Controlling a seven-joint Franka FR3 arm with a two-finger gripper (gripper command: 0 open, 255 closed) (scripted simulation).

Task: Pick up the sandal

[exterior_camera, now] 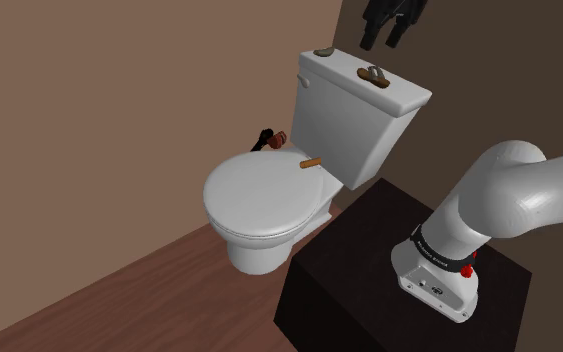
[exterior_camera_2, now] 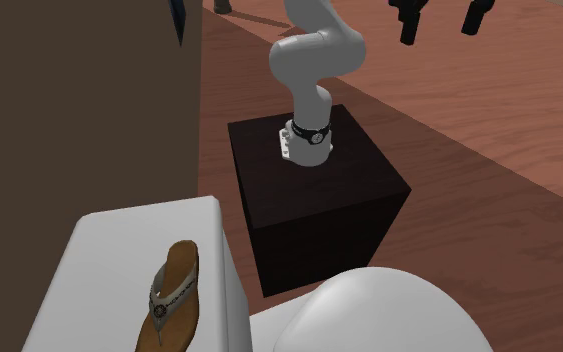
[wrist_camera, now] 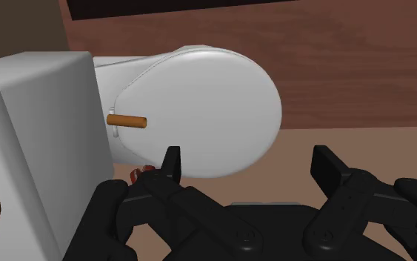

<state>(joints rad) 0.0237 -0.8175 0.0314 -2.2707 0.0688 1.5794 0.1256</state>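
Sandal (exterior_camera_2: 174, 293), brown with a pale strap, lies flat on the white toilet tank lid (exterior_camera_2: 99, 260), nearest in the second exterior view. Farther back, at two o'clock, the dark stand (exterior_camera_2: 319, 190). Beyond it the gripper (exterior_camera_2: 438, 30), fingers spread wide, clasping nothing.

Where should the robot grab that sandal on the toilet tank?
Probably across its narrow middle, coming straight down from above. The sandal lies flat on the tank lid, strap up, so the open gripper could pinch its two long sides.
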